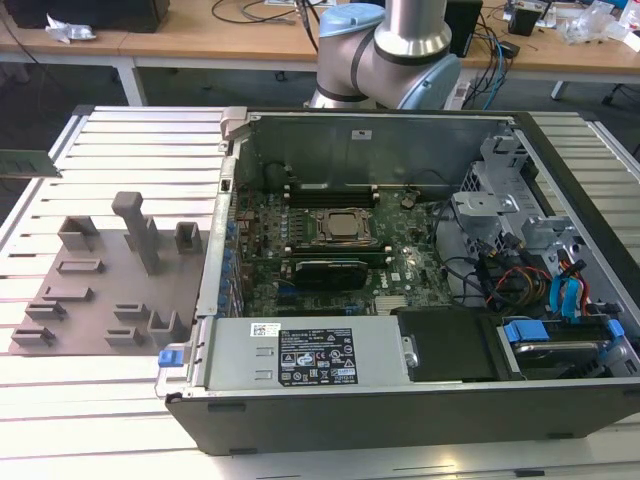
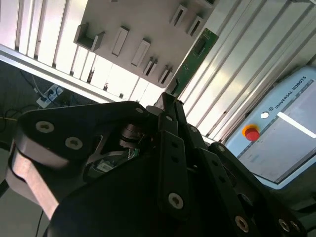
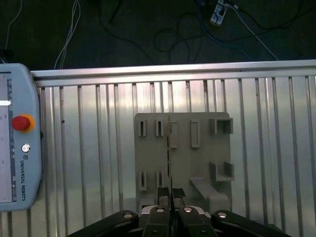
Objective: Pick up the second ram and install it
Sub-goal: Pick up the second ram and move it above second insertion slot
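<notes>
I'm watching the open computer case [image 1: 400,412] sitting ready, its motherboard [image 1: 410,270] not yet getting this stick. Pickup is looking done: the tool [image 3: 171,193] is clenching the second ram [image 2: 194,59], hanging over the grey holder plate [image 3: 185,160], well apart from the case. Desks [image 1: 200,35] and cables are crowding the room, and the slatted counter [image 1: 120,140] is carrying everything.

We see a slatted metal table [image 1: 120,140] made of pale aluminium strips, which catch an even, bright light. Behind the table stands a row of wooden desks [image 1: 230,40] on white legs [image 1: 131,82], with wires [image 1: 493,72] trailing over them. Beyond the table's edge the floor [image 3: 123,34] is dark, and on it lie loose cords [image 3: 173,37] and a white power strip [image 3: 219,12].
</notes>
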Controlling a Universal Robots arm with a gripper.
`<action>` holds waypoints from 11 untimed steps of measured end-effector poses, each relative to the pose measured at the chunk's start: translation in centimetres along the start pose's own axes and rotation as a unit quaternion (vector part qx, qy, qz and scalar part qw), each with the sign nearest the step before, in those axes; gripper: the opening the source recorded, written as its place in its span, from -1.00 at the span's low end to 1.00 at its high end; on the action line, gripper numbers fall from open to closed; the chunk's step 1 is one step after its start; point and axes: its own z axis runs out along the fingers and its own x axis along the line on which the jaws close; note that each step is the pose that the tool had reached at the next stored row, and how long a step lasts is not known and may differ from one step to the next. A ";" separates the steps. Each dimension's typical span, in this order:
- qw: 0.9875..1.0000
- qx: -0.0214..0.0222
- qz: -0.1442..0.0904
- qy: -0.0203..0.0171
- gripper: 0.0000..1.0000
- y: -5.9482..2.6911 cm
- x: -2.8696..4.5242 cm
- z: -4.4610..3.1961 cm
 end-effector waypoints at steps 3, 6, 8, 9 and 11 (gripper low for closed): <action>1.000 0.000 0.000 0.000 -0.74 0.04 -0.02 -0.92; 1.000 0.000 0.000 0.000 -0.74 0.03 -0.02 -0.94; 1.000 0.000 0.000 0.000 -0.74 -0.53 -0.05 -0.92; 1.000 0.000 0.000 0.000 -0.74 -1.11 -0.08 -0.91; 1.000 0.000 0.000 0.000 -0.74 -2.01 -0.12 -0.87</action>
